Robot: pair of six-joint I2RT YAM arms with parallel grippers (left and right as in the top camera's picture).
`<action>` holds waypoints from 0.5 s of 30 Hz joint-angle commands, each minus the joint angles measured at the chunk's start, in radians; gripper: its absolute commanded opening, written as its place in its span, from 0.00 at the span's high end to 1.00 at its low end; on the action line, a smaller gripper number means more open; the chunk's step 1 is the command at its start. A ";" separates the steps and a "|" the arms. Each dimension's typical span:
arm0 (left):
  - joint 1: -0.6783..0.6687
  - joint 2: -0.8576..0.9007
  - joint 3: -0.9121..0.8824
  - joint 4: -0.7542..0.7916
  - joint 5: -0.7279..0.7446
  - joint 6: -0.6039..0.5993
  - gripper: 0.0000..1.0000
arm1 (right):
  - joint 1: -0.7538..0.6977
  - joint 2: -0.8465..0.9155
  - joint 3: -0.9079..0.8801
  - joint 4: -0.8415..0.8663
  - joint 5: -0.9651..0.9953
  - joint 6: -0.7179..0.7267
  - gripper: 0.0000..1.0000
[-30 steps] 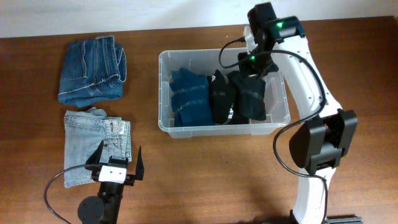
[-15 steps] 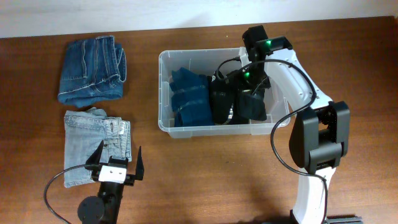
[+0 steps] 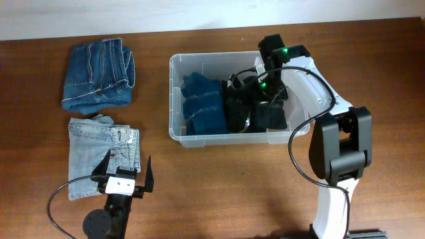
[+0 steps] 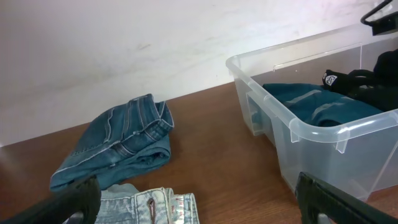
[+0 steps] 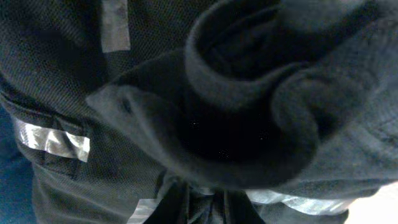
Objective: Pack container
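The container (image 3: pixel 174 64) is a clear plastic bin in the middle of the table, and its near corner (image 4: pixel 292 127) shows in the left wrist view. A folded dark blue garment (image 3: pixel 202 109) and a black garment (image 3: pixel 234 106) lie inside it. My right gripper (image 3: pixel 265 89) is down inside the bin's right half, over another black garment (image 3: pixel 271 118). In the right wrist view its dark fingers stand close together (image 5: pixel 208 202) with black cloth (image 5: pixel 236 124) bunched between and above them. My left gripper (image 3: pixel 127 166) rests open near the front left, holding nothing.
Folded dark blue jeans (image 3: pixel 98 73) lie at the back left. Light blue jeans (image 3: pixel 103 156) lie nearer the front, right under and behind the left gripper (image 4: pixel 202 202). The right arm's base (image 3: pixel 305 236) stands to the right of the bin.
The right arm has come down from above the bin's back rim into the bin's right half. The left arm has not moved.
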 commanded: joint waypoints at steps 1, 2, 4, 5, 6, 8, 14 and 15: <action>0.001 -0.007 -0.006 0.000 0.011 0.016 0.01 | -0.006 0.000 -0.012 -0.019 -0.034 0.007 0.86; 0.001 -0.007 -0.006 0.000 0.011 0.016 0.01 | -0.007 -0.005 -0.002 -0.026 -0.034 0.007 0.83; 0.001 -0.007 -0.006 0.000 0.011 0.016 0.01 | -0.008 -0.011 0.040 -0.053 -0.034 0.006 0.75; 0.001 -0.007 -0.006 0.000 0.011 0.016 0.01 | -0.008 -0.015 0.064 -0.069 -0.034 0.006 0.73; 0.001 -0.007 -0.006 0.000 0.011 0.016 0.01 | -0.008 -0.020 0.098 -0.091 -0.034 0.005 0.71; 0.001 -0.007 -0.006 0.000 0.011 0.016 0.01 | -0.008 -0.031 0.182 -0.145 -0.032 0.002 0.66; 0.001 -0.007 -0.006 0.000 0.011 0.016 0.01 | -0.008 -0.045 0.471 -0.330 0.020 -0.024 0.32; 0.001 -0.007 -0.006 0.000 0.011 0.016 0.01 | -0.009 -0.045 0.512 -0.355 0.054 -0.024 0.25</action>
